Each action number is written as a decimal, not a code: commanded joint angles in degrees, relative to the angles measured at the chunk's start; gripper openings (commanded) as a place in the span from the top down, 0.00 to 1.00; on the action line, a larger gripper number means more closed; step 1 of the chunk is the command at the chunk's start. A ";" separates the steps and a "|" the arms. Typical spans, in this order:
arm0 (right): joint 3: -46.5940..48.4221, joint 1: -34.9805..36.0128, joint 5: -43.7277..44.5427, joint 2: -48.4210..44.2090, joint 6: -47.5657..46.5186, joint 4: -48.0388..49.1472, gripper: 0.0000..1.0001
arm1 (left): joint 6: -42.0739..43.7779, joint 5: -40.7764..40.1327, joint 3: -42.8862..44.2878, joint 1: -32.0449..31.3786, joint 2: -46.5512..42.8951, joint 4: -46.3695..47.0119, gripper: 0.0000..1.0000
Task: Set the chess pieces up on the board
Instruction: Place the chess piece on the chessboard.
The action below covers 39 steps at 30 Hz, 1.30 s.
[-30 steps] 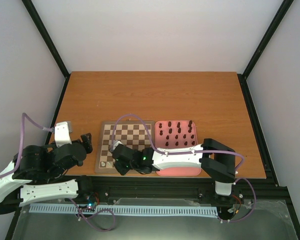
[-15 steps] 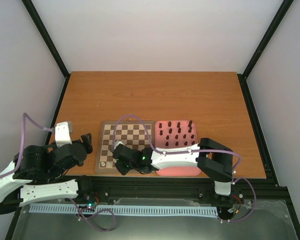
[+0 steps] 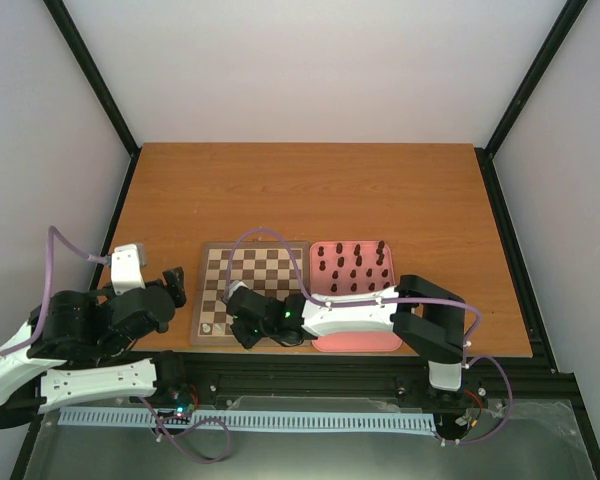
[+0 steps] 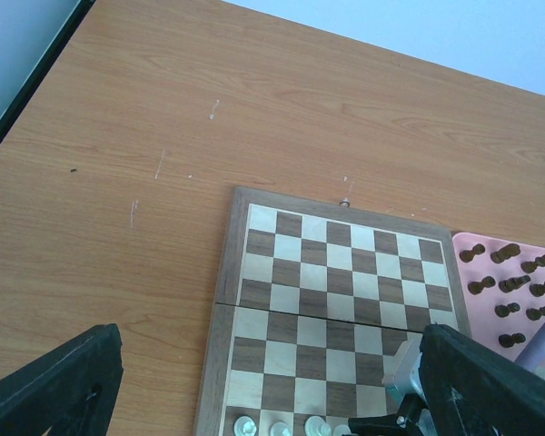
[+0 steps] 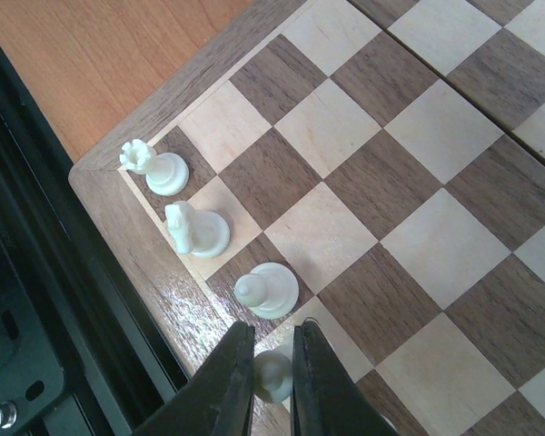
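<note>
The wooden table filled the middle of the top view. The board lay flat near the table's front edge, left of centre. The pink tray lay just beside the board's right rim, its long side parallel to it. The right arm reached leftward across the near end of the tray to the board's near edge. The left arm sat off the table's front left corner, apart from the board.

The left gripper faced the board from its near-left side, its jaws spread wide with nothing between them. The right gripper stood over the board's near row. Its two fingers were drawn close together at a fourth white piece. Whether they held it, or whether that piece's base rested on the square, could not be told.

The dark pieces stood in loose rows on the far half of the tray. Three white pieces stood upright along the board's near row, starting at the left corner. A rook was on the dark corner square and a knight on the light square next to it. A bishop-like piece stood on the next dark square. Each was apart from its neighbour. The fourth piece was just beside the third one, at the following square.
</note>
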 commanded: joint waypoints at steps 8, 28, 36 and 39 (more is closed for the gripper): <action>-1.61 -0.20 0.38 -0.65 0.77 -0.30 0.75 | 0.84 -0.32 -0.75 0.30 -0.39 0.60 0.00; 1.34 1.53 1.32 -3.21 -1.34 -3.52 0.72 | 0.71 0.14 -1.30 0.34 -0.92 0.76 0.00; 2.11 1.82 3.05 -5.98 -1.33 -5.34 0.68 | 1.00 0.07 -1.70 0.29 -1.01 1.53 0.00; 2.98 1.77 3.82 -7.36 -1.16 -6.45 0.68 | 1.40 0.18 -1.58 0.30 -0.84 1.82 0.00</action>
